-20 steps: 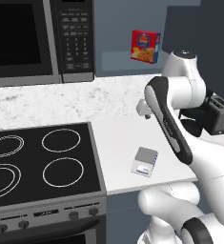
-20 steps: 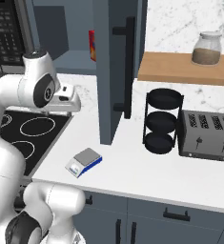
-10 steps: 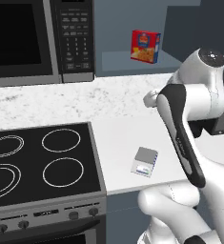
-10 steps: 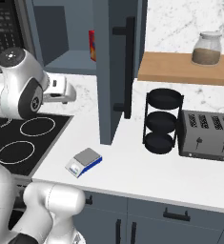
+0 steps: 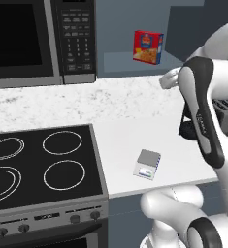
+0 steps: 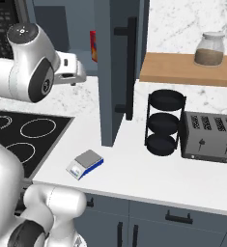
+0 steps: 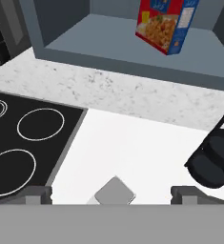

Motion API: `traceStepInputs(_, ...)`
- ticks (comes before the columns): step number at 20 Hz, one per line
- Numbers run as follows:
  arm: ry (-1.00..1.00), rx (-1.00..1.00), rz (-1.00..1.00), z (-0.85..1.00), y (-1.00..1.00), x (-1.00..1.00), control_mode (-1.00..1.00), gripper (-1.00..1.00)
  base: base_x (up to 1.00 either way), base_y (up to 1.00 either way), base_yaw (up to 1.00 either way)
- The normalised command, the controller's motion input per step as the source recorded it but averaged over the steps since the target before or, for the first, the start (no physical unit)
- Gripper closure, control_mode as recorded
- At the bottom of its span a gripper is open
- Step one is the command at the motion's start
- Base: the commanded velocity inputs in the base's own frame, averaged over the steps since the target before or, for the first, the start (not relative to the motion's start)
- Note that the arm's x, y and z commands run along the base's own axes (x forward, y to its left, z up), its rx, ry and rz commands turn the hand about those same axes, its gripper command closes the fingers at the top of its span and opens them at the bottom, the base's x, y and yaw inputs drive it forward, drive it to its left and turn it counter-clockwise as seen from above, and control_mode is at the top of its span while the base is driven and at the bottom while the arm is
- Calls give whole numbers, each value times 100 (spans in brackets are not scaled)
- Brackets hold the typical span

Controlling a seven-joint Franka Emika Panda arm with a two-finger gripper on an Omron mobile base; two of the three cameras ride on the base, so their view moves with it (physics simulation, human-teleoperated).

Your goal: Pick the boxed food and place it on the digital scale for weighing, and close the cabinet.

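On the left, our fingers (image 7: 111,194) were spread wide and empty above the bench (image 7: 142,143), well short of the boxed food (image 5: 148,47) standing upright on the cabinet (image 6: 116,72) shelf. We risked tipping it backward on approach (it stood narrow), while rightward the open door could block our swing toward the digital scale (image 5: 147,164).

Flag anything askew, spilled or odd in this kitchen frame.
Nothing spilled or damaged. The cabinet door stands wide open over the counter. The boxed food stands upright on the cabinet floor, turned at an angle to its front edge. The digital scale sits skewed to the counter edge, nothing on it.
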Motion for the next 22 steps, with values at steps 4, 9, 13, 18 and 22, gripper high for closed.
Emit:
traceStepInputs(4, -5, 0, 0, 27, -22, 40, -100, -100, 0, 0, 0)
traceStepInputs(9, -25, 0, 0, 25, -31, 32, -100, -100, 0, 0, 0)
traceStepInputs(13, -5, 0, 0, 45, -26, 42, -100, -100, 0, 0, 0)
traceStepInputs(18, 0, 0, 0, 32, -30, 49, -100, -100, 0, 0, 0)
traceStepInputs(22, 0, 2, 5, 14, -28, 50, -100, -100, 0, 0, 0)
